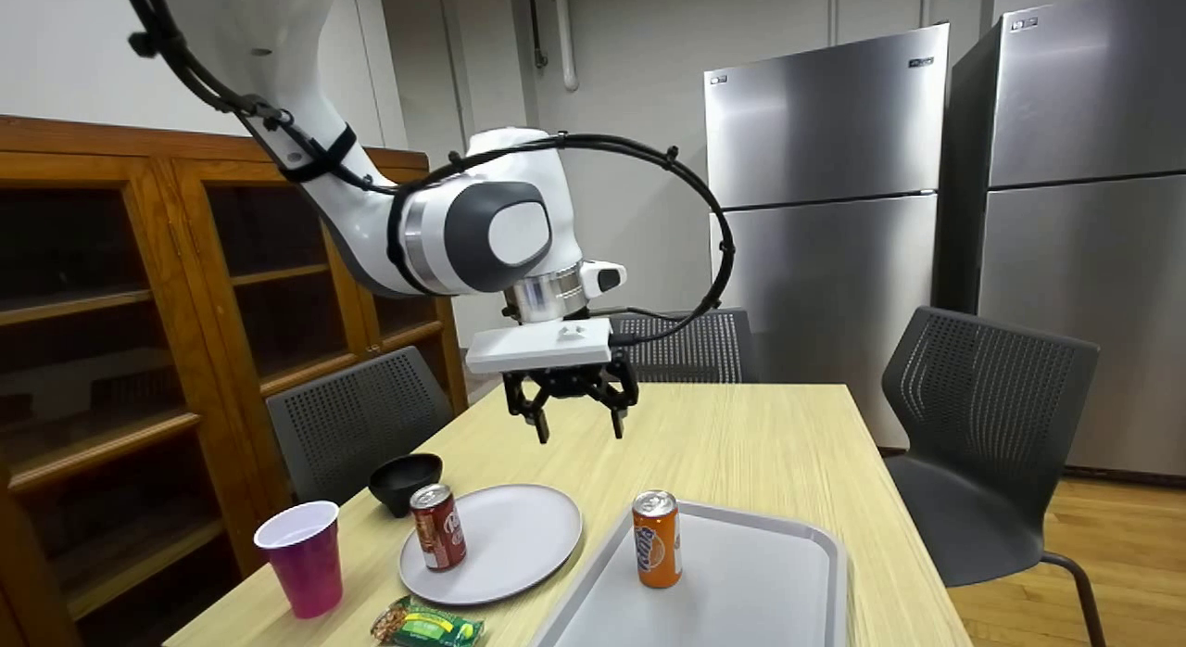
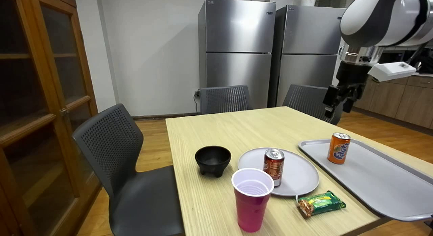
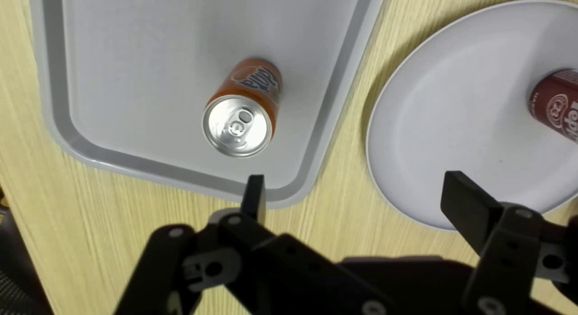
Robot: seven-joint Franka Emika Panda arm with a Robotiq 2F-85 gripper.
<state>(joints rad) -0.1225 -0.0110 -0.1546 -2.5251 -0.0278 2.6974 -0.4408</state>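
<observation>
Standing at the far left, in an exterior view, is a wooden cabinet point(image 1: 213, 285) with glass panes, and before it a dark grey chair point(image 1: 359, 424). On the pale desk point(image 1: 723, 443) comes first a pink cup point(image 1: 306, 573), which stands upright with its white rim on top. Next is a small black bowl point(image 1: 403, 487), set near the round plate point(image 1: 514, 545). A green snack packet point(image 1: 428, 626) lies on the desk just beside this plate, and on the plate a dark red can point(image 1: 439, 531) stands upright. Farther to the right, the pincer point(image 1: 581, 434) hangs well above the desk, with its two fingers point(image 3: 469, 211) spread wide. In the wrist view, one finger shows against the corner of the grey tray point(image 3: 135, 89) and the other one against the plate. After the pincer comes the orange can point(image 1: 657, 543), which stands upright upon this tray, lower than the fingers and apart from them. At the right are another chair point(image 1: 984, 415) and, behind it, two tall steel refrigerators point(image 1: 825, 137).
</observation>
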